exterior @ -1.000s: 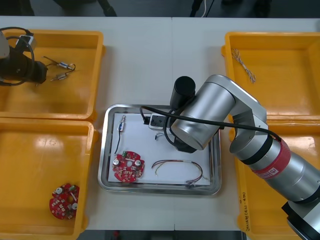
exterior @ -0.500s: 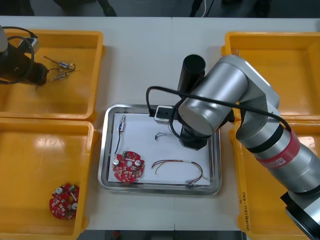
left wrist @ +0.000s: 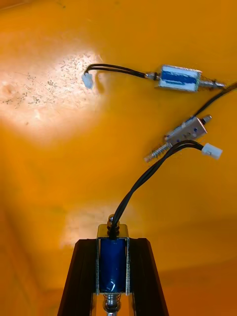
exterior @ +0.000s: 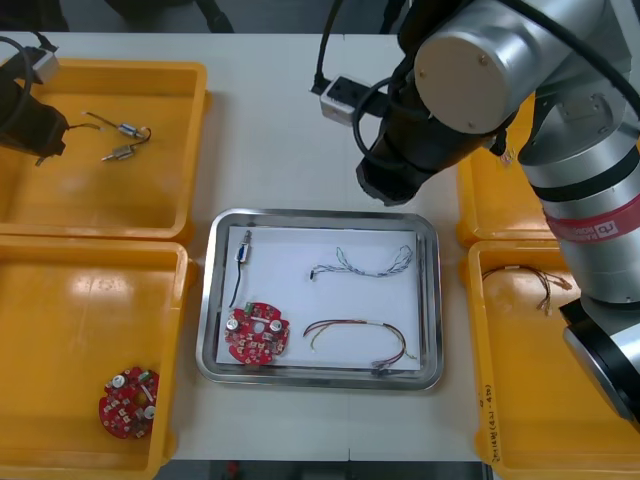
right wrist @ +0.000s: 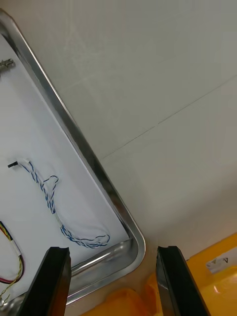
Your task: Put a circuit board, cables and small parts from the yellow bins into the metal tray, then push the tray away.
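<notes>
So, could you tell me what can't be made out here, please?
Front view: the right arm covers most of the far right yellow bin.
Front view: that arm also covers the right pincer.
Front view: the small metal part in the left pincer is too small.
Left wrist view: the bottom edge cuts off that part's lower end.

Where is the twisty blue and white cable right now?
In the front view the blue and white cable lies inside the metal tray, toward its far right corner, just beyond the red and yellow cable.
</notes>
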Tool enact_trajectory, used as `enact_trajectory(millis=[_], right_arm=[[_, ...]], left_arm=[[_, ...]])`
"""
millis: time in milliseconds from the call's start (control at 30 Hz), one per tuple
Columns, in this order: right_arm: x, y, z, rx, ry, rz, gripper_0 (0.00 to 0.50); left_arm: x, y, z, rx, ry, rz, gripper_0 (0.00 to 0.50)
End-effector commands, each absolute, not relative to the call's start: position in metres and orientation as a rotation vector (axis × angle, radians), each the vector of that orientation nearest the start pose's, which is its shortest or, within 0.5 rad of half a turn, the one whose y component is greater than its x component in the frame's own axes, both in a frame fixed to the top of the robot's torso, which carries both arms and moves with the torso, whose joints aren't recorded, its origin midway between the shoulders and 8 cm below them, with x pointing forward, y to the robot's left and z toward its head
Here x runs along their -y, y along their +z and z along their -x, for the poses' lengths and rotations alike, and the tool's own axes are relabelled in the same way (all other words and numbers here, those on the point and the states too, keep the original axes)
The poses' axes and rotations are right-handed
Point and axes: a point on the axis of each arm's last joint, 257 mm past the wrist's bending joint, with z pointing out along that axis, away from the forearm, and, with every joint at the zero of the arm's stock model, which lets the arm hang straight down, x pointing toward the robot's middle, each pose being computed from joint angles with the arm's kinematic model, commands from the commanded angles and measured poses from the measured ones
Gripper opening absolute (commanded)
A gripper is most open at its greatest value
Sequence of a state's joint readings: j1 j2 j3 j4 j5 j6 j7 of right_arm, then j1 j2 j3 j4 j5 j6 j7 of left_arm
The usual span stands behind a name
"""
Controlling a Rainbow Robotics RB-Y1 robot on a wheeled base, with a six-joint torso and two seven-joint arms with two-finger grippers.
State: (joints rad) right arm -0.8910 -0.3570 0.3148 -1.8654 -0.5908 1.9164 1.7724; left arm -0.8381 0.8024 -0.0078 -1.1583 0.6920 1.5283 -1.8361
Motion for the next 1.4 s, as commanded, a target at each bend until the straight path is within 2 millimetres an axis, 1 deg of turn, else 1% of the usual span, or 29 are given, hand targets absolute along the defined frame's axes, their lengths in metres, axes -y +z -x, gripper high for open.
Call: enact_trajectory(millis=[33, 67, 167, 200, 233, 267, 300, 400, 433, 500, 533, 600, 633, 700, 733, 800, 833, 867, 1000, 1033, 1100, 1133, 1200, 1300, 1400], right_arm=[[0.091, -0.059, -0.492, -2.256, -0.070, 1.066, 0.500], [0.097, -0.055, -0.494, -2.266, -0.066, 1.028, 0.500], [0.126, -0.045, -0.499, -2.314, -0.051, 0.897, 0.500], [0.130, -0.043, -0.499, -2.322, -0.050, 0.879, 0.500], [0.141, -0.041, -0.499, -2.342, -0.050, 0.832, 0.500], [0.153, -0.043, -0.499, -2.370, -0.048, 0.785, 0.500], [0.160, -0.042, -0.499, -2.384, -0.049, 0.758, 0.500], [0.190, -0.044, -0.495, -2.446, -0.019, 0.615, 0.500], [0.195, -0.043, -0.495, -2.454, -0.008, 0.588, 0.500], [0.213, -0.043, -0.491, -2.482, 0.044, 0.492, 0.500], [0.217, -0.042, -0.491, -2.485, 0.053, 0.471, 0.500], [0.236, -0.042, -0.487, -2.505, 0.084, 0.381, 0.500], [0.242, -0.042, -0.486, -2.509, 0.084, 0.364, 0.500], [0.260, -0.043, -0.484, -2.519, 0.083, 0.314, 0.500], [0.264, -0.044, -0.483, -2.524, 0.081, 0.302, 0.500], [0.282, -0.045, -0.480, -2.528, 0.083, 0.244, 0.500], [0.287, -0.046, -0.479, -2.530, 0.084, 0.225, 0.500], [0.298, -0.046, -0.478, -2.529, 0.088, 0.187, 0.500], [0.332, -0.051, -0.471, -2.536, 0.074, 0.071, 0.500], [0.336, -0.051, -0.470, -2.537, 0.071, 0.059, 0.500], [0.350, -0.057, -0.464, -2.550, 0.062, 0.013, 0.500], [0.353, -0.058, -0.463, -2.551, 0.066, 0.006, 0.500], [0.364, -0.063, -0.458, -2.558, 0.067, -0.036, 0.500], [0.376, -0.067, -0.452, -2.556, 0.076, -0.084, 0.500], [0.388, -0.073, -0.444, -2.552, 0.045, -0.119, 0.500]], left_arm=[[-0.435, -0.105, -0.548, -2.596, 0.240, -0.223, 0.000], [-0.433, -0.104, -0.545, -2.603, 0.241, -0.212, 0.000], [-0.420, -0.097, -0.532, -2.611, 0.240, -0.186, 0.000], [-0.419, -0.097, -0.530, -2.615, 0.242, -0.185, 0.000], [-0.415, -0.095, -0.526, -2.615, 0.241, -0.182, 0.000], [-0.411, -0.093, -0.521, -2.615, 0.240, -0.177, 0.000], [-0.409, -0.092, -0.519, -2.615, 0.238, -0.176, 0.000], [-0.393, -0.089, -0.507, -2.610, 0.223, -0.178, 0.000], [-0.390, -0.089, -0.505, -2.610, 0.216, -0.173, 0.000], [-0.378, -0.088, -0.498, -2.607, 0.185, -0.165, 0.000], [-0.376, -0.088, -0.496, -2.609, 0.184, -0.164, 0.000], [-0.363, -0.086, -0.488, -2.611, 0.168, -0.152, 0.000], [-0.359, -0.086, -0.485, -2.613, 0.163, -0.146, 0.000], [-0.345, -0.082, -0.484, -2.595, 0.131, -0.127, 0.000], [-0.340, -0.081, -0.484, -2.587, 0.122, -0.123, 0.000], [-0.322, -0.076, -0.483, -2.558, 0.074, -0.099, 0.000], [-0.317, -0.074, -0.483, -2.549, 0.063, -0.094, 0.000], [-0.308, -0.071, -0.482, -2.535, 0.043, -0.086, 0.000], [-0.278, -0.071, -0.476, -2.517, -0.007, -0.064, 0.000], [-0.275, -0.072, -0.475, -2.517, -0.011, -0.061, 0.000], [-0.258, -0.075, -0.470, -2.513, -0.032, -0.050, 0.000], [-0.255, -0.075, -0.469, -2.510, -0.035, -0.045, 0.000], [-0.239, -0.081, -0.465, -2.510, -0.049, -0.029, 0.000], [-0.221, -0.086, -0.460, -2.512, -0.064, -0.019, 0.000], [-0.203, -0.091, -0.457, -2.523, -0.074, -0.011, 0.000]])
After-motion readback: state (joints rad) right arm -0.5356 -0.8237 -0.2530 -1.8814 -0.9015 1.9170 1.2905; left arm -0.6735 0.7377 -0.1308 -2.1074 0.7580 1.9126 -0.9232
